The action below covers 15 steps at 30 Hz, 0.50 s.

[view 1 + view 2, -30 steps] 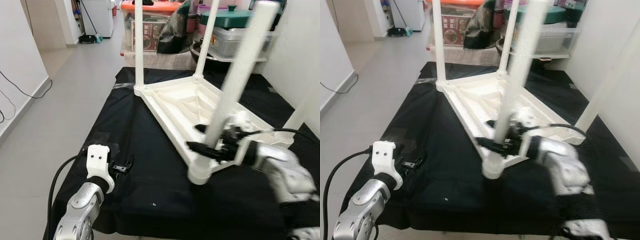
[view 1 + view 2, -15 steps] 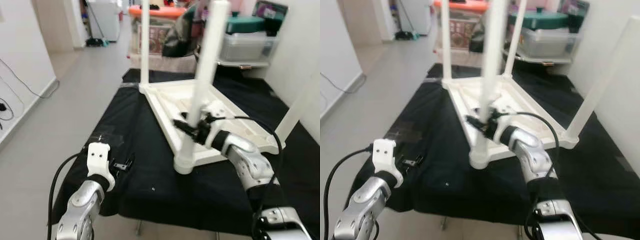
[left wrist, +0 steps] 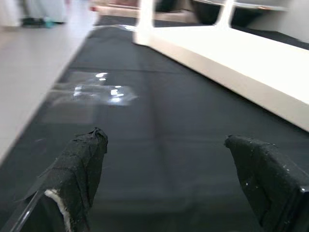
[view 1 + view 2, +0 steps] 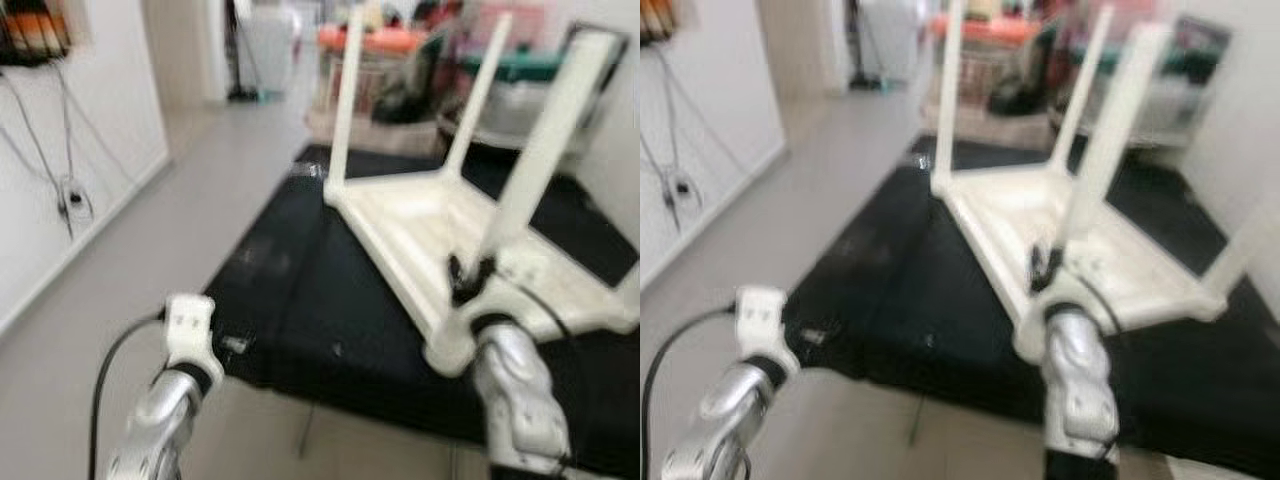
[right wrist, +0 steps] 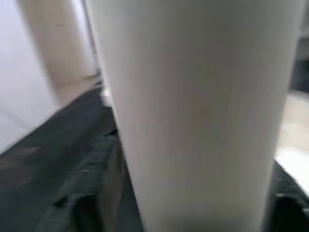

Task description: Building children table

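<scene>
A white children's table [image 4: 410, 215] lies upside down on a black-covered surface [image 4: 300, 290], its legs pointing up. My right gripper [image 4: 468, 280] is shut on the near leg [image 4: 545, 150], low down by the table's front corner; in the right wrist view this leg [image 5: 193, 111] stands between the dark fingers [image 5: 91, 203]. My left gripper [image 3: 174, 169] is open and holds nothing. It hovers low over the black cover near its front left edge, with the table's side rail [image 3: 241, 58] further ahead. The eye views are blurred.
Two more legs [image 4: 343, 100] [image 4: 475, 105] rise at the table's far corners. Boxes and pots [image 4: 400, 60] crowd the far end. Grey floor [image 4: 120, 300] runs along the left to a white wall with cables [image 4: 65, 190]. The cover's front edge is close.
The whole picture has shifted and blurred, so the camera has moved and the table sits further right in view. My right gripper stays on the near leg. The left gripper stays open over the cover.
</scene>
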Motion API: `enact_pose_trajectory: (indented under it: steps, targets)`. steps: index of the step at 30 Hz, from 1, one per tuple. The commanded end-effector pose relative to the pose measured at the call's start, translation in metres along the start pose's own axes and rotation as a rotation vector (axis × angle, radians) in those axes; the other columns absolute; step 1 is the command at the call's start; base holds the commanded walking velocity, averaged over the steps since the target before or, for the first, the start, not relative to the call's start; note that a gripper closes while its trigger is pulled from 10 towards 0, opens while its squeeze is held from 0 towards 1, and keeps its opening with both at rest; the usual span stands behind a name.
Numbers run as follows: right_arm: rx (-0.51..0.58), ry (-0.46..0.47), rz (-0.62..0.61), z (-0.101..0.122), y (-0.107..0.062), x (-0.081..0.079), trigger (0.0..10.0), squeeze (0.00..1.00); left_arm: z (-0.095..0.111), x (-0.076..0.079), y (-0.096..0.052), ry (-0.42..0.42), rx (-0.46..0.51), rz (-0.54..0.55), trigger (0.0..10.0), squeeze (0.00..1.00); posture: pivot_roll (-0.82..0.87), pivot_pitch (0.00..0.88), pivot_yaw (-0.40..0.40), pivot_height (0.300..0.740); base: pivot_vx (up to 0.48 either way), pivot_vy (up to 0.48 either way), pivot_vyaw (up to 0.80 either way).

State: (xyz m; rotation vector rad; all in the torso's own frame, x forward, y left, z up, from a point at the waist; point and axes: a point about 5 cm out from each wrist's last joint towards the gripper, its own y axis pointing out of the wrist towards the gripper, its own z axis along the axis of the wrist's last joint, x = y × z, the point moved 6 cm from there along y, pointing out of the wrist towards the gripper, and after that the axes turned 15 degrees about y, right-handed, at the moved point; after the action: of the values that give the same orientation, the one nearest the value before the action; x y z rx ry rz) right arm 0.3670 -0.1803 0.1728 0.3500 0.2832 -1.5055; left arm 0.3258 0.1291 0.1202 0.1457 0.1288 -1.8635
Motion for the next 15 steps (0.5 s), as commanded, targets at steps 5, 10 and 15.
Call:
enact_pose_trajectory:
  steps: [5,10,15]
  targets:
    - [-0.082,0.004,0.548,0.038,0.003,-0.051,10.0,0.00,-0.006,-0.003,0.000,0.000,-0.015,0.006,10.0,0.00,0.06,0.000,-0.066,0.740,0.000,0.000,0.00]
    - [-0.190,-0.107,0.715,0.029,-0.006,-0.056,10.0,0.00,-0.006,-0.002,0.001,-0.003,-0.014,0.008,10.0,0.00,0.07,0.000,-0.076,0.740,0.000,0.000,0.00]
    - [-0.296,-0.147,0.792,-0.002,0.003,-0.066,3.6,0.00,-0.004,-0.002,0.003,-0.002,-0.008,0.011,10.0,0.00,0.09,0.000,-0.091,0.740,0.000,0.000,0.00]
